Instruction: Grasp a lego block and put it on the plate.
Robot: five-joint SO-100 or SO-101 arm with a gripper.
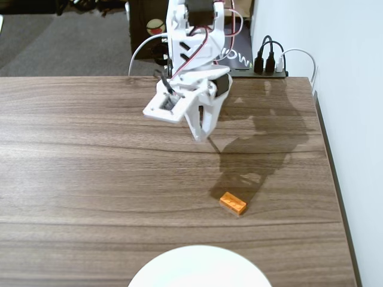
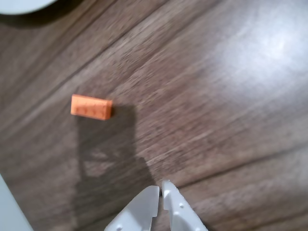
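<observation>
At upper left of the wrist view, a sliver of the plate [image 2: 21, 5] pokes in at the frame corner. Just right & below, left-centre of frame, the block [image 2: 91, 106] lies flat on the table [image 2: 231, 96], long axis near-horizontal in frame w/ a slight tilt, studs up. Further right, bottom centre, the claw [image 2: 160, 188] shows both tips almost touching: closed, empty. So the block sits up & left of the tips, well apart.

In the fixed view, left to right: claw [image 1: 200, 136] hangs upper centre above the wood, block [image 1: 233, 203] lower right of it, long axis diagonal; plate [image 1: 200, 266] at bottom edge. Judgement: claw must open, travel to the block, and straddle its short sides.
</observation>
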